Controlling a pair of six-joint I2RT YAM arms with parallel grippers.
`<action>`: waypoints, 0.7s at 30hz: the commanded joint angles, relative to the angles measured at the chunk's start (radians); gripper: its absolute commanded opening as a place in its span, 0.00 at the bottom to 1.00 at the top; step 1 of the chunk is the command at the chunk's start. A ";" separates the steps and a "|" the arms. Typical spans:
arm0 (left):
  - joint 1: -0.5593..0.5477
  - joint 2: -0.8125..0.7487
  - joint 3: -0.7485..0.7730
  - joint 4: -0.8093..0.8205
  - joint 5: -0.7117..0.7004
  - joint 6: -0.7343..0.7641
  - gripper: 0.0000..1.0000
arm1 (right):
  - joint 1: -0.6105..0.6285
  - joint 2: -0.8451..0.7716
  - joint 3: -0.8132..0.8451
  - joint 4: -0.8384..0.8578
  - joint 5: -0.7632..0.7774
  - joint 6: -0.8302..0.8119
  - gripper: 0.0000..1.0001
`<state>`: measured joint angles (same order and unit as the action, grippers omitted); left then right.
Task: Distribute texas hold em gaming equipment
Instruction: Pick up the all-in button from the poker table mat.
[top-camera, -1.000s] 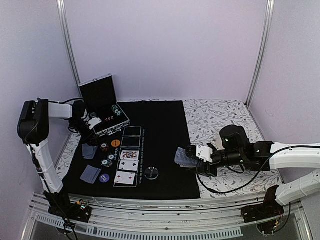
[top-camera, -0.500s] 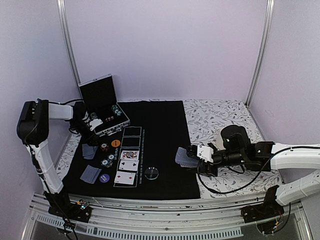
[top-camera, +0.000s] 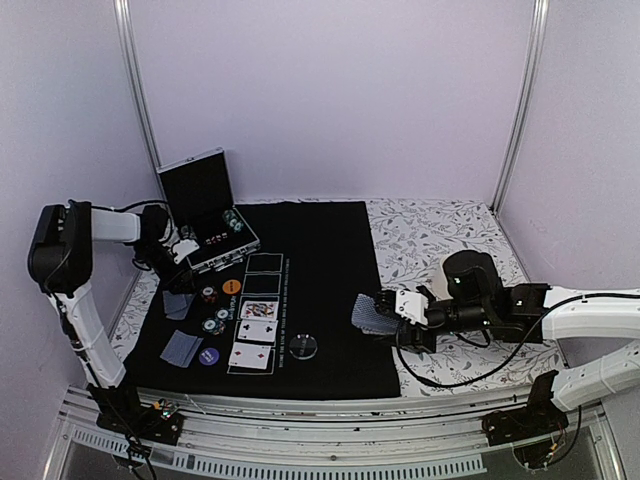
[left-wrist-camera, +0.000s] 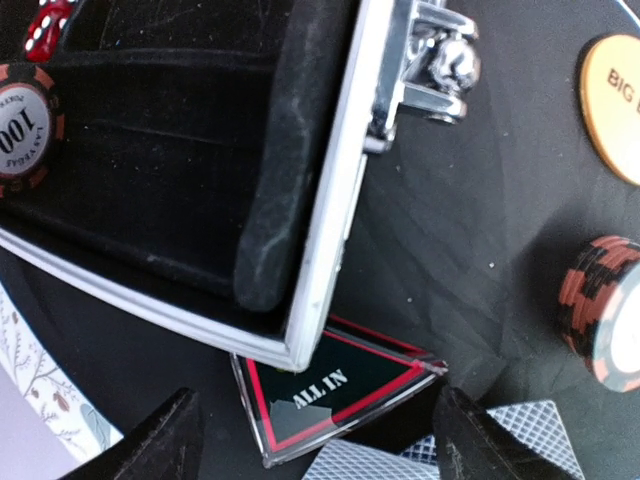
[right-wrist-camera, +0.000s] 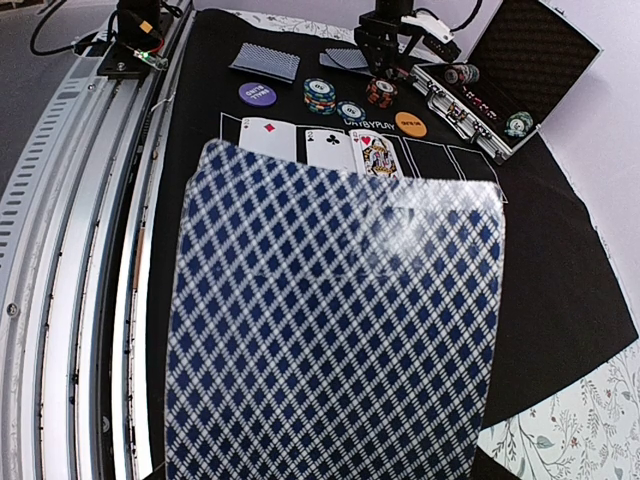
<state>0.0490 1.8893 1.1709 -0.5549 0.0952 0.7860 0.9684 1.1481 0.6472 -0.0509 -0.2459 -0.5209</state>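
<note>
The card (right-wrist-camera: 340, 330) in the right gripper (top-camera: 383, 311) has a blue-and-white diamond lattice. Just ahead of the left gripper (left-wrist-camera: 315, 450), the triangle marker (left-wrist-camera: 335, 388) is black with a red border and white lettering. Farther ahead to the right, the chip stack (left-wrist-camera: 600, 305) is striped orange-red and black, and the disc (left-wrist-camera: 615, 100) is orange.

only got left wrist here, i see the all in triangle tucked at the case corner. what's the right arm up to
observer: The right gripper is shut on blue lattice-backed playing cards, near the right edge of the black cloth mat.
operator: how many board cards are up
observer: Three face-up white cards lie in the mat's printed boxes; the two far boxes are empty.
operator: any hands dealt
observer: Two face-down card piles lie near the mat's left edge, one beside a round purple disc.
</note>
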 joint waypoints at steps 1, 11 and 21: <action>0.010 0.004 -0.003 -0.014 -0.009 -0.020 0.82 | -0.003 -0.025 -0.012 0.037 -0.012 -0.007 0.55; -0.026 0.068 0.090 -0.034 0.031 -0.069 0.96 | -0.002 -0.023 -0.013 0.035 -0.013 -0.008 0.55; -0.030 0.065 0.072 -0.064 0.097 -0.064 0.98 | -0.002 -0.021 -0.013 0.033 -0.014 -0.011 0.56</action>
<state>0.0261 1.9385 1.2423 -0.5869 0.1341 0.7280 0.9684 1.1465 0.6468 -0.0502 -0.2462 -0.5243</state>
